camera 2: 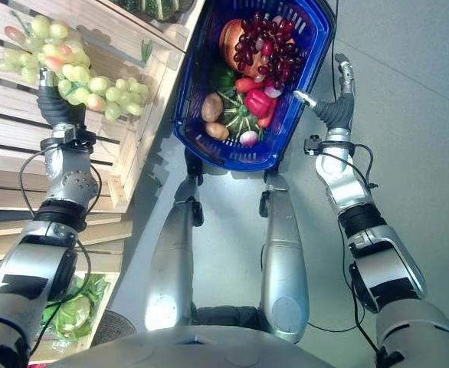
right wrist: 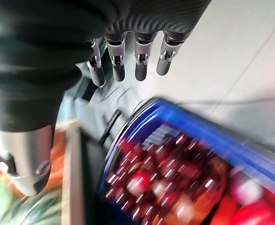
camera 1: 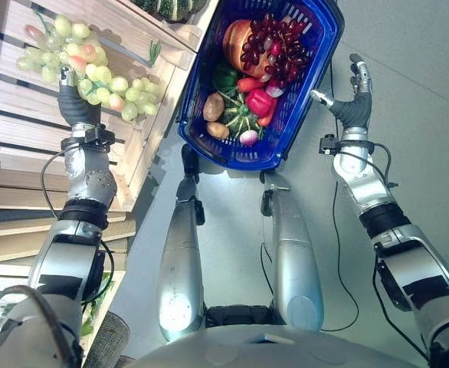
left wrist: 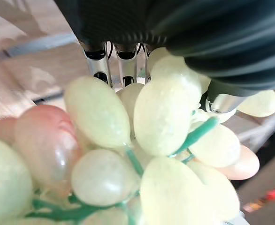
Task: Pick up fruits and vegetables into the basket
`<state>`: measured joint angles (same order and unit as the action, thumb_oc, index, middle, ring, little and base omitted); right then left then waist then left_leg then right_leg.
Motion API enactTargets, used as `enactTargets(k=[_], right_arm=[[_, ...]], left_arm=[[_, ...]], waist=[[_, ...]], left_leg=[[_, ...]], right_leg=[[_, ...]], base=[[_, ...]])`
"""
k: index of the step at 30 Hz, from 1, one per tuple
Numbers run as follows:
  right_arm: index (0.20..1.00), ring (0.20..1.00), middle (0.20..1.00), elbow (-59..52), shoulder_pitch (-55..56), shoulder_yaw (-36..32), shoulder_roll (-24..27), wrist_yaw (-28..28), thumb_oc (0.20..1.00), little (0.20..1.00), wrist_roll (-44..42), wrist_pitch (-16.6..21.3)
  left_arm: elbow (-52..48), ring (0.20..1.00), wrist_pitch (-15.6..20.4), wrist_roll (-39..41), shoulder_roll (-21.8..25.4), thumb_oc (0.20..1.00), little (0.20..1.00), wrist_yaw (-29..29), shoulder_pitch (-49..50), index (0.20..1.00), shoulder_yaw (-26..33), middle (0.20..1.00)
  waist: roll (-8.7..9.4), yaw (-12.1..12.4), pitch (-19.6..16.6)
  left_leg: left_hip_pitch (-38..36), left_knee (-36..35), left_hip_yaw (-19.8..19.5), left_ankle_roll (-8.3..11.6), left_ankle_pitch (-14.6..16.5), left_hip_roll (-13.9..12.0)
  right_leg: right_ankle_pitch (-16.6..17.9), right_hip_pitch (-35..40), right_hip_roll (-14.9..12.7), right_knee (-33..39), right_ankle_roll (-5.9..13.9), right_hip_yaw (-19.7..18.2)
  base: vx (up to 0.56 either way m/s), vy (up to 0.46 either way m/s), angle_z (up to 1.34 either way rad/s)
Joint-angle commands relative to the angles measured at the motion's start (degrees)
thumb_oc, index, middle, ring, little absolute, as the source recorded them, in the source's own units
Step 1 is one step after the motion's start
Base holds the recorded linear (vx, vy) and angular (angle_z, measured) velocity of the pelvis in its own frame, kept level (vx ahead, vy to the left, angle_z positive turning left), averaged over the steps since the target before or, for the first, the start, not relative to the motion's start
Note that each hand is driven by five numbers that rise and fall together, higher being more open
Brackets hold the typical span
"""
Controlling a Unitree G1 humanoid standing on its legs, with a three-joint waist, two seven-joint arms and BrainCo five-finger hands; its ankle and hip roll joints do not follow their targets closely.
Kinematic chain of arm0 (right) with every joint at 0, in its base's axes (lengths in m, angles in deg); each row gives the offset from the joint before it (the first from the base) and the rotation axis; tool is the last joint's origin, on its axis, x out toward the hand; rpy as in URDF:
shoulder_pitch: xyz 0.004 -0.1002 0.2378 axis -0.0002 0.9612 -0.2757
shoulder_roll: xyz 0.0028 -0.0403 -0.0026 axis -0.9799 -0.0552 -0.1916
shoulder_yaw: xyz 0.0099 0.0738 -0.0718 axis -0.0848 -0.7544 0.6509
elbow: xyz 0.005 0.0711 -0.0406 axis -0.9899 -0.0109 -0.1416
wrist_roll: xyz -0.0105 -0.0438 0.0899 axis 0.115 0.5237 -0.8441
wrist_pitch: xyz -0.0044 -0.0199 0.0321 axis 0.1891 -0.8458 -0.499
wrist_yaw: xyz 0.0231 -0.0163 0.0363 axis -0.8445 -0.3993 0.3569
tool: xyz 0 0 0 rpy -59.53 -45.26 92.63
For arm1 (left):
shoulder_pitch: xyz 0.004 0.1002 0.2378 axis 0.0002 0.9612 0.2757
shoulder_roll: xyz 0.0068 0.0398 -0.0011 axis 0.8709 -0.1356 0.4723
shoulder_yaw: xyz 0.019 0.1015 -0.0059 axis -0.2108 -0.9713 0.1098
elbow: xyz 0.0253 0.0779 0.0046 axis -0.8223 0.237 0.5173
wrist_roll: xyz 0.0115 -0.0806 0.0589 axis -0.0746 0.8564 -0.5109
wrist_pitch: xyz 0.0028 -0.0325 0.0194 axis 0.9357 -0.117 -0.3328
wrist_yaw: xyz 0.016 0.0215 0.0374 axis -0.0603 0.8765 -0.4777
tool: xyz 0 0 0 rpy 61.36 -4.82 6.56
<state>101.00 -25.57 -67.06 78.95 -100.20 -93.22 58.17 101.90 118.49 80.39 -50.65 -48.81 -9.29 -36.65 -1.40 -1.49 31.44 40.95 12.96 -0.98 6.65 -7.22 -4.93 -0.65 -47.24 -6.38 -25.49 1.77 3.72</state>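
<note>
A bunch of pale green grapes (camera 1: 94, 65) with a few pink ones hangs over the wooden shelf crate at the left. My left hand (camera 1: 77, 107) reaches up into the bunch. In the left wrist view its fingers (left wrist: 100, 65) and thumb close round the green grapes (left wrist: 161, 117). The blue basket (camera 1: 326, 54) stands on the floor ahead, holding dark red grapes (camera 1: 282, 42), a red pepper (camera 1: 259, 101), a potato (camera 1: 213, 107), a striped green squash (camera 1: 238, 116) and more. My right hand (camera 1: 355, 107) is open beside the basket's right rim, its fingers (right wrist: 142, 56) straight, holding nothing.
Wooden slatted crates (camera 1: 25, 146) form a shelf along the left. A dark green squash (camera 1: 171, 8) lies in the upper crate, and leafy greens (camera 2: 71, 310) in a low one. Grey floor (camera 1: 416, 46) stretches to the right of the basket.
</note>
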Motion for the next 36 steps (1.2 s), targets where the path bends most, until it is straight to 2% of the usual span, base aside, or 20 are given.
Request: enactTargets(k=[1,4,7,9,15,28,36], right_arm=[[1.000,1.000,1.000,-7.17,2.11,1.37,-0.45,6.74,1.000,1.000,0.98,1.22],[1.000,1.000,1.000,-10.81,2.55,2.63,-0.70,12.26,1.000,1.000,-0.59,-1.06],[1.000,1.000,1.000,-13.03,2.48,3.56,-0.75,14.79,1.000,1.000,-0.96,-2.37],[1.000,1.000,1.000,-15.77,1.88,4.85,-0.94,15.62,1.000,1.000,-2.10,-3.05],[1.000,1.000,1.000,-20.44,0.10,6.59,-1.56,19.87,1.000,1.000,-3.34,-4.95],[1.000,1.000,1.000,-25.05,-6.63,10.93,-5.32,23.05,1.000,1.000,-7.67,-9.75],[1.000,1.000,1.000,-26.64,-8.13,12.23,-7.13,23.52,1.000,1.000,-9.34,-11.15]], left_arm=[[-5.65,0.200,7.04,-4.25,-0.12,0.200,0.200,1.02,-0.19,0.200,3.04,0.200],[-9.83,0.200,8.32,-10.79,-0.60,0.200,0.200,-2.60,-0.05,0.200,2.36,0.200],[-13.23,0.200,8.57,-14.94,-1.13,0.200,0.200,-5.00,-0.34,0.200,1.48,0.200],[-16.87,0.200,9.01,-21.73,-1.30,0.200,0.200,-8.27,-0.80,0.200,-0.14,0.200],[-24.78,0.200,7.42,-30.82,-1.56,0.200,0.200,-12.07,-1.19,0.200,-2.61,0.200],[-32.67,0.200,4.31,-31.06,-3.26,0.200,0.200,-8.08,-4.80,0.200,-8.11,0.200],[-36.06,0.200,2.35,-28.79,-4.14,0.200,0.200,-5.36,-5.72,0.200,-10.07,0.200]], waist=[[0.12,-0.31,-1.65],[0.16,-0.12,-1.65],[0.15,0.01,-1.65],[0.27,0.23,-1.65],[0.24,0.68,-1.65],[-0.30,1.56,-1.65],[-0.13,1.84,-1.65]], left_leg=[[-0.34,4.03,2.60,-3.77,7.22,5.58],[-0.30,4.15,2.61,-3.78,7.19,5.64],[-0.57,3.84,2.71,-3.79,7.02,5.65],[-0.73,3.43,2.77,-3.79,6.65,5.63],[-0.93,2.97,2.88,-3.88,6.23,5.69],[-1.17,2.86,2.82,-4.04,5.87,6.12],[-1.28,2.94,2.72,-4.18,5.85,6.25]], right_leg=[[-5.72,5.28,2.83,1.26,-0.26,4.55],[-5.68,5.35,2.68,1.27,-0.27,4.66],[-5.57,5.69,2.61,1.54,-0.30,4.77],[-5.33,6.06,2.69,1.99,-0.27,4.91],[-4.98,6.35,2.75,2.30,-0.32,5.05],[-4.33,6.82,2.45,2.91,-0.54,5.18],[-4.00,7.01,2.50,3.00,-0.58,5.36]], base=[[0.00,0.004,0.03],[0.00,0.001,0.01],[0.00,0.000,0.00],[0.00,0.000,0.00],[0.00,0.000,0.00],[0.00,-0.003,0.01],[0.00,-0.004,0.01]])
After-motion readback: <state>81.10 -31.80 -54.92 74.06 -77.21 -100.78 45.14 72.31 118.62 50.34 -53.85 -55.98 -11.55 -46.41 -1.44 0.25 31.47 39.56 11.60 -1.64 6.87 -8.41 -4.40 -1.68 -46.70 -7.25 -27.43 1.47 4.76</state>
